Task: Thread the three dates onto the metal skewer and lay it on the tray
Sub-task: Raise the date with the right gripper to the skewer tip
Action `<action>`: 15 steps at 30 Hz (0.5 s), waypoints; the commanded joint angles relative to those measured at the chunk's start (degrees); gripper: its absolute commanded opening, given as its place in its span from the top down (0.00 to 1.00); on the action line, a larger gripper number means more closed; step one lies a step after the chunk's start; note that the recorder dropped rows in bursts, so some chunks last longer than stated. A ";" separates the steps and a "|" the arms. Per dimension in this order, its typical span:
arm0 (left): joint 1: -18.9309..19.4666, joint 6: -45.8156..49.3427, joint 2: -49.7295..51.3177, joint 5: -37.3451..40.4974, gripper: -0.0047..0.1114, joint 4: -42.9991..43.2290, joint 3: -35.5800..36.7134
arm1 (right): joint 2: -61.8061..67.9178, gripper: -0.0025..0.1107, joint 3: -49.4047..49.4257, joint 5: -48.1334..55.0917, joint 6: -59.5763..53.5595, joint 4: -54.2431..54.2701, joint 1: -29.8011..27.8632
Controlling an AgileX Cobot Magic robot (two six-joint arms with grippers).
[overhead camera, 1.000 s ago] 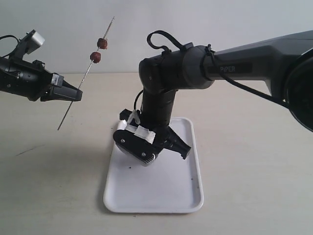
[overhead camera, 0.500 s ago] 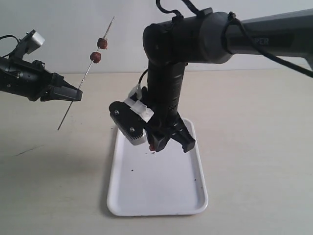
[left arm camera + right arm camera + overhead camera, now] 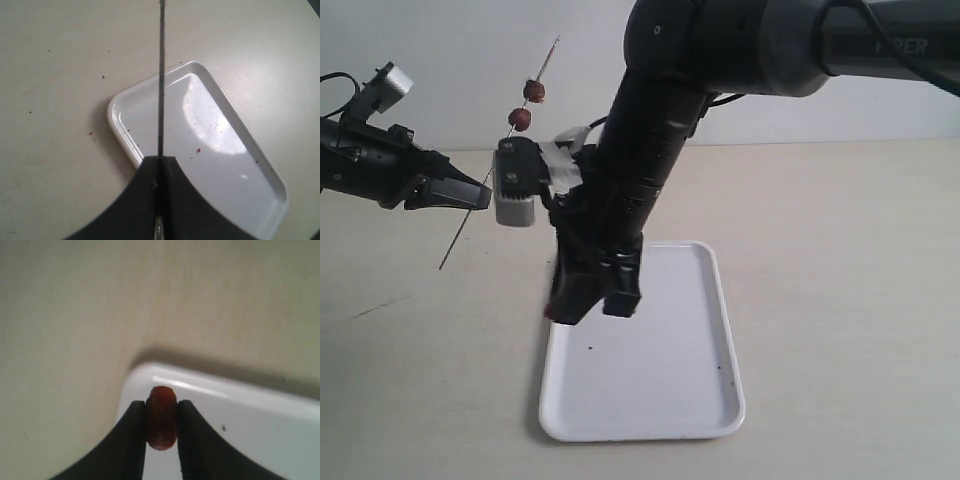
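The skewer (image 3: 545, 62) is a hair-thin, straight grey metal rod, leaning in the exterior view from 7 o'clock up to 1 o'clock. The left claw (image 3: 470, 192), black and tapering, is clamped on the rod's lower part, its fingers pressed together with the metal between them. Up the rod, toward 1 o'clock from that claw, two dates (image 3: 534, 91) sit threaded close together, small, roundish and dull red-brown. The third date (image 3: 161, 417), wrinkled and slightly glossy, is pinched at its sides between the smooth black fingers of the right claw (image 3: 161, 405). That claw hangs above the tray (image 3: 670, 390) at the tray's 10 o'clock corner, about 4 o'clock from the left claw. The tray is flat, white and shiny, rectangular with rounded corners and a low rim, flecked with dark crumbs. It lies on the matte beige counter (image 3: 840, 280).
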 commanded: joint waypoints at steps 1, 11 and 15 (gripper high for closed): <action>0.13 0.22 -0.40 1.20 0.96 -0.53 0.11 | -1.02 0.79 0.12 0.62 1.45 17.37 -0.32; 0.13 0.22 -0.40 2.95 0.96 -0.16 0.63 | -2.57 0.79 0.12 0.62 5.41 40.98 -2.90; 0.13 0.22 -0.40 2.95 0.96 0.07 0.61 | -3.89 0.79 0.12 0.62 8.18 44.31 -7.82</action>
